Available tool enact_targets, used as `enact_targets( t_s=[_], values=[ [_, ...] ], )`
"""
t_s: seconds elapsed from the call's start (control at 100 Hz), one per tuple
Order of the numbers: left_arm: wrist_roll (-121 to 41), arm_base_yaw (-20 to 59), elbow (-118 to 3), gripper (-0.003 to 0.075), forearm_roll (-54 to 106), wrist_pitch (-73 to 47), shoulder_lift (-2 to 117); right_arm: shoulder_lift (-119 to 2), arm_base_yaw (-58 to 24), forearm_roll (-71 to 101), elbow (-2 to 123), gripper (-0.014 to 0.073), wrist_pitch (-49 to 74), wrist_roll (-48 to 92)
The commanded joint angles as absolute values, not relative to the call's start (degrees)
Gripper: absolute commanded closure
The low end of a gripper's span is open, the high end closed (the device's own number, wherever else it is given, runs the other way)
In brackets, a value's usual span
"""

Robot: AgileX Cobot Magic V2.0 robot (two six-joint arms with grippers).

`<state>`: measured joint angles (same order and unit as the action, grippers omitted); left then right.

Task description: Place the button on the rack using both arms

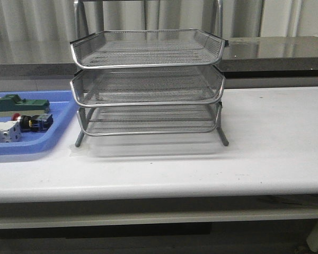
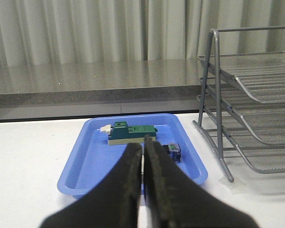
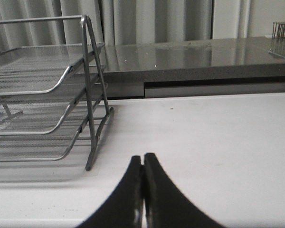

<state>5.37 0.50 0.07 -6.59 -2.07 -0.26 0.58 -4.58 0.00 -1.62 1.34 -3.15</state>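
Black, tapered left fingers (image 2: 143, 190) pressed flat together, nothing between them, hanging above the near rim of a flat blue plastic tray (image 2: 92, 164). Just beyond the fingertips in the left wrist view, inside that tray: small push button with black body and blue-yellow bits (image 2: 173, 151), partly hidden behind the finger, lying near the tray's rack-side wall. Red cap tip visible in the front view, button (image 1: 34, 121) on its side between a green-and-cream block (image 1: 20, 103) and a white terminal block (image 1: 3, 132). Button and fingers apart, not touching.

Black right fingers (image 3: 143, 190) likewise clenched on nothing, poised over bare white counter (image 3: 204, 142), well apart from the button, beside the rack's leg.

Three-tier silver wire-mesh rack (image 1: 148, 79) standing upright mid-counter, tray just beside it on the robot's left. Tiers open toward the front, the bottom one set farthest back, with gaps between them; smooth rounded wire rims, fine mesh floors, slanted metal legs. Wide open counter to the rack's right and in front; straight front counter edge. Grey glossy ledge and pale pleated curtain behind.
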Motion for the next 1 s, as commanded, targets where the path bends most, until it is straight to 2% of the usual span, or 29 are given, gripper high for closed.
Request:
enact_targets(
  t_s=[0.0, 0.28, 0.63, 0.76, 0.99],
  values=[
    [5.82, 0.82, 2.75, 0.0716, -6.47, 2.25, -2.32, 1.68, -4.27, 0.45, 0.81, 0.0660, -3.88, -3.09],
    [5.82, 0.82, 2.75, 0.0716, -6.47, 2.25, -2.32, -3.00, -4.27, 4.64, 13.82, 0.0660, 10.31, -3.09],
    [5.82, 0.82, 2.75, 0.0716, -6.47, 2.25, -2.32, -24.83, -4.27, 7.14, 32.79, 0.0660, 31.79, -3.09],
    [5.82, 0.82, 2.75, 0.0716, -6.47, 2.25, -2.32, -32.58, -4.27, 11.08, 37.02, 0.0660, 33.17, -3.09],
    [5.82, 0.82, 2.75, 0.0716, -6.47, 2.25, -2.32, -42.26, -4.27, 20.72, 37.71, 0.0660, 27.40, -3.09]
  ],
)
